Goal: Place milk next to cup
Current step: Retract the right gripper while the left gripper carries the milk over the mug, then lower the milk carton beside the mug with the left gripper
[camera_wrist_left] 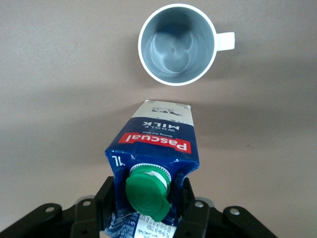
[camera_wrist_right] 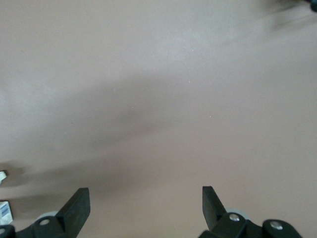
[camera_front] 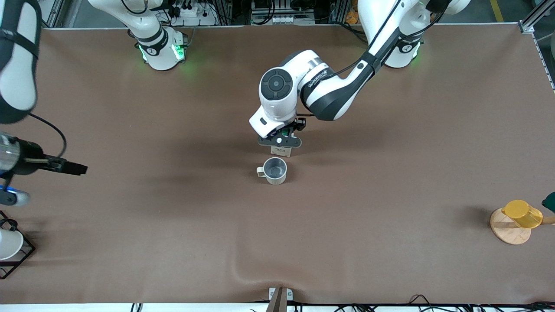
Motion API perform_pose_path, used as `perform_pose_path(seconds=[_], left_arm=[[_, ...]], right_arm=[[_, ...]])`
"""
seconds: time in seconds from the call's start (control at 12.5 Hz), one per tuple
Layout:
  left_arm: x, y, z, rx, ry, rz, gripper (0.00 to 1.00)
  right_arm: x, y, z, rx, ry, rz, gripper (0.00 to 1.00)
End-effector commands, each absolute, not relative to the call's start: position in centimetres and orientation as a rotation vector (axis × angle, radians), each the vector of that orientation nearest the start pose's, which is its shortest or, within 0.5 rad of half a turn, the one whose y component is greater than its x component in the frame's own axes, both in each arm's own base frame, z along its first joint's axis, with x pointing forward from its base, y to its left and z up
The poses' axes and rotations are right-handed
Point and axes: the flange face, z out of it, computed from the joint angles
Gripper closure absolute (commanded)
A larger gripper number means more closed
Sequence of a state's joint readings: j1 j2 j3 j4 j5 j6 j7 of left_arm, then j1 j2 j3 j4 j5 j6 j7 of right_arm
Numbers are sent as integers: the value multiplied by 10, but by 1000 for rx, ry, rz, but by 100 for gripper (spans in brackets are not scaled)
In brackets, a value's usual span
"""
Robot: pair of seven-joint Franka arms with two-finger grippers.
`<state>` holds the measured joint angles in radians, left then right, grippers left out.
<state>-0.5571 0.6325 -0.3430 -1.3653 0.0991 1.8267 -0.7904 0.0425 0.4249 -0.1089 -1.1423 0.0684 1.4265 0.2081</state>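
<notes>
left gripper (camera_front: 280, 141) clamped on the milk (camera_wrist_left: 154, 144) at its dark blue top, fingers (camera_wrist_left: 108, 196) pressed against both sides by the green cap (camera_wrist_left: 147, 190). milk carton upright at mid-table, just beside the cup (camera_front: 274, 170), a narrow gap between them, farther from the front camera than the cup. cup upright on the brown table (camera_front: 390, 195), handle (camera_front: 260, 172) toward the right arm's end. right gripper (camera_wrist_right: 144, 203) spread wide, holding nothing, moving over bare table at its own end.
</notes>
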Motion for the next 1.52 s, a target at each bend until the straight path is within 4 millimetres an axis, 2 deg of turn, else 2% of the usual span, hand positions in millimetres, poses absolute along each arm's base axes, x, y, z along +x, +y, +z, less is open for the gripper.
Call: perform_pose_path(seconds=[0.0, 0.16, 0.4, 0.72, 0.88, 1.04, 1.12, 1.28, 1.44], left_arm=[[489, -516, 352, -3089, 111, 221, 41], [491, -516, 352, -3098, 105, 211, 41], [494, -515, 351, -3102, 102, 209, 41], [494, -515, 360, -3111, 97, 192, 41], [495, -515, 361, -3113, 97, 189, 41], [496, -516, 361, -3122, 94, 178, 41], [494, -518, 357, -3121, 94, 183, 34], [495, -517, 359, -3125, 94, 176, 0], [491, -521, 376, -3141, 99, 145, 0]], right_arm=[[634, -19, 603, -3076, 358, 174, 0], [623, -26, 602, -3103, 247, 169, 0], [608, -25, 598, -3108, 243, 148, 0], [579, -37, 593, -3109, 233, 78, 0], [572, -39, 591, -3108, 233, 74, 0], [557, -40, 582, -3103, 236, 19, 0], [557, -40, 582, -3104, 225, 2, 0], [562, -40, 590, -3128, 189, -29, 0], [565, -35, 597, -3135, 186, -51, 0]])
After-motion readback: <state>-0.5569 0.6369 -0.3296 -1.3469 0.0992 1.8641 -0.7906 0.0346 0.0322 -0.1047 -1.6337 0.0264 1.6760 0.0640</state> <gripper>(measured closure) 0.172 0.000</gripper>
